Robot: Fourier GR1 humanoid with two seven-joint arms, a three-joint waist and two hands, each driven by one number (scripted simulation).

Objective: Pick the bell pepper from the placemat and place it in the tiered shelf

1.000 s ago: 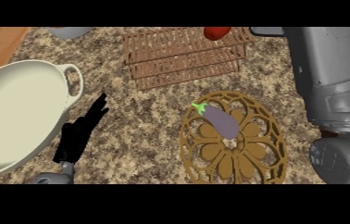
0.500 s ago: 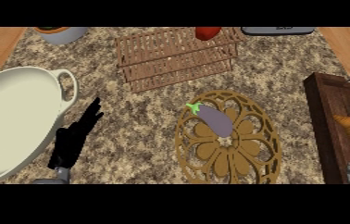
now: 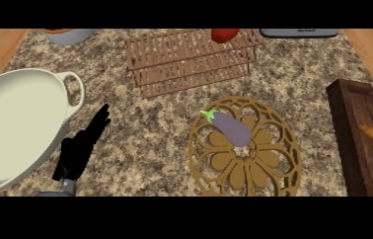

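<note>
Your left black robot hand (image 3: pixel 82 146) rests low at the left of the speckled stone desk (image 3: pixel 306 85), fingers straight, holding nothing, just beside the big cream two-handled pot (image 3: pixel 29 119). Your right robot hand is out of view. The red bell pepper (image 3: pixel 224 34) sits on the top level of the brown slatted tiered shelf (image 3: pixel 182 60). A purple eggplant (image 3: pixel 229 128) lies on the round golden openwork placemat (image 3: pixel 244 151).

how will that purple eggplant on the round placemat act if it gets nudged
The purple eggplant looks smooth and rounded, so it may roll sideways or slip. The openwork golden round placemat beneath could catch it. It probably stays stiff rather than bending.
</note>
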